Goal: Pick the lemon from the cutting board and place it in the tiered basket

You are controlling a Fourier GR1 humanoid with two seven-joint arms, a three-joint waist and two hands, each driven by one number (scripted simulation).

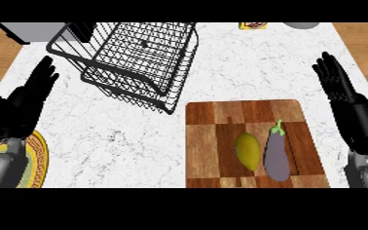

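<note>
I see the lemon (247, 150) lying on the wooden cutting board (229, 122) at the lower right of the white marbled desk (129, 126), just beside an eggplant (277, 153) on its right (the two look nearly touching, though I cannot tell for sure). The black wire tiered basket (137, 61) stands up and to the left, its near corner close to the board's. My left hand (32, 95) rests at the left edge, fingers straight and apart, holding nothing. My right hand (336, 85) rests at the right edge, likewise spread. A yellow-rimmed plate (37, 158) peeks in at lower left.
</note>
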